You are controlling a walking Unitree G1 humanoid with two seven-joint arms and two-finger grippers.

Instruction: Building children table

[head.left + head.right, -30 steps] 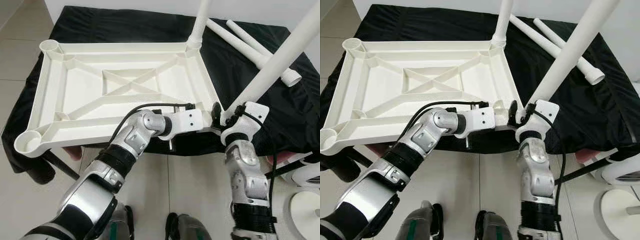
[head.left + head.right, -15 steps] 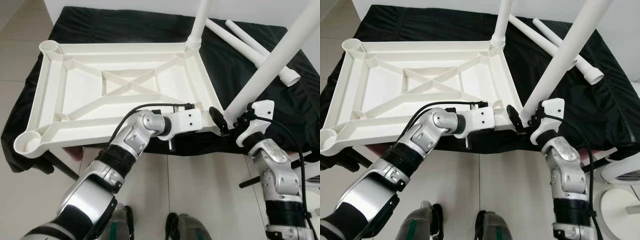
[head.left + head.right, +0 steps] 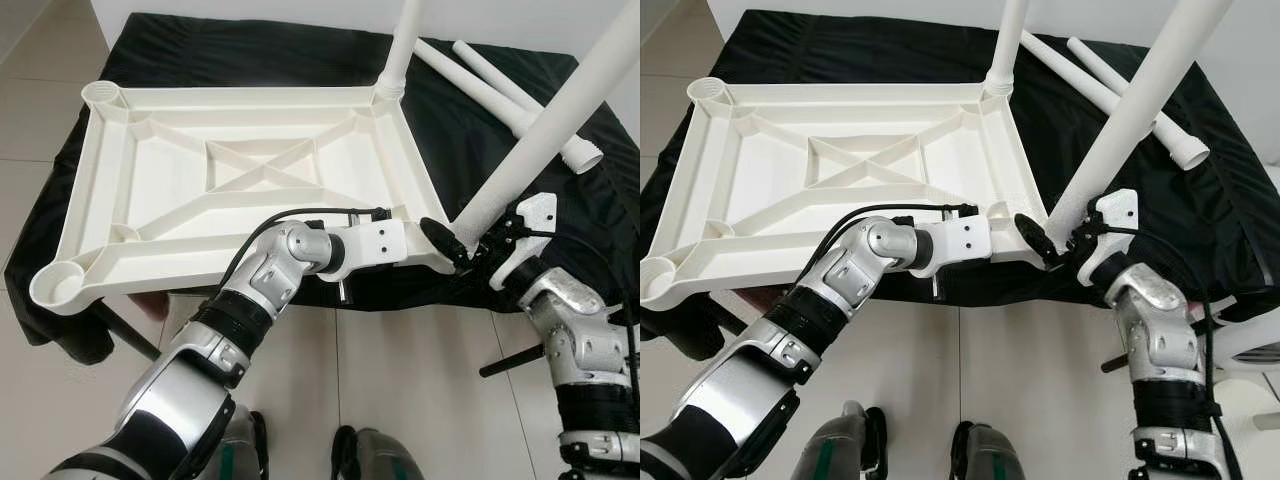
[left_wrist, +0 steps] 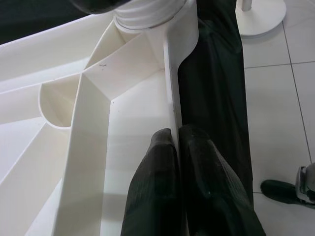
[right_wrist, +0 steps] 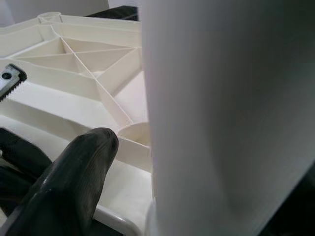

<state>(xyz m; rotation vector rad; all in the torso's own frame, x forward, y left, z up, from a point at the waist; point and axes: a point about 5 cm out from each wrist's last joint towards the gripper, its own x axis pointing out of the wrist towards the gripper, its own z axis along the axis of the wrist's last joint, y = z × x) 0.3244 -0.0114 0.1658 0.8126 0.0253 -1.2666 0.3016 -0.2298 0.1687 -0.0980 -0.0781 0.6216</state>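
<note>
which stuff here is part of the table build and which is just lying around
Part of the job:
- white tabletop, upside down on the black cloth
- leg standing in the far corner
- leg at the near corner, right gripper around it
- two loose legs
- left gripper, pinching the rim

Lying about:
- white round base on the floor

I saw the white tabletop [image 3: 840, 170] lying underside up on the black cloth [image 3: 1120, 200]. My left gripper [image 3: 1002, 238] reached to its rim at five o'clock. My right gripper [image 3: 1060, 245] sat at the base of the leg [image 3: 1130, 110] rising toward one o'clock. Two loose legs [image 3: 1120, 90] lay beyond it.
</note>
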